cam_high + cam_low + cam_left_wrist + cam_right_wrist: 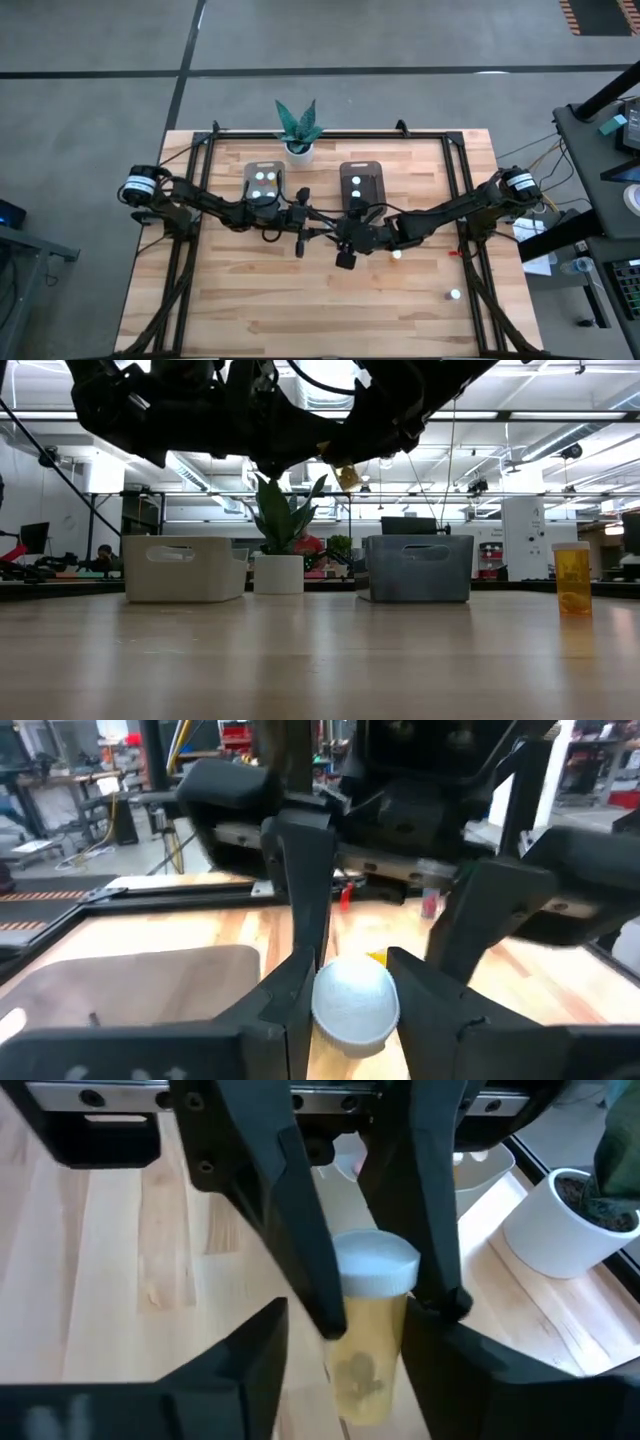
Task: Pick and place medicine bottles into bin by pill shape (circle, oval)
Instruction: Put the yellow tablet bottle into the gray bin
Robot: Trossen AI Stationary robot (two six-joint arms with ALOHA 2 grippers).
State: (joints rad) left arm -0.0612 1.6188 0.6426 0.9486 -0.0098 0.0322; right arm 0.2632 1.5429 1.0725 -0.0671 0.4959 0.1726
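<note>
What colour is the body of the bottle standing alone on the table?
Amber orange, with a white cap; the medicine bottle shows best in the low view.

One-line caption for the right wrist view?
Mid-air over the table: left gripper clamps an amber medicine bottle near its white cap, between the right gripper's open fingers.

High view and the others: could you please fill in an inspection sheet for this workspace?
Surface: wooden slat table.
Job's things: pale tub shows four white caps and dark tub two; two bottles loose at right; one bottle held mid-air.
Clutter: potted plant behind the tubs.
Grippers: left gripper shut on that bottle; right gripper open around it.
Cables: wires loop along both arms.
Surroundings: cluttered desk at right.
</note>
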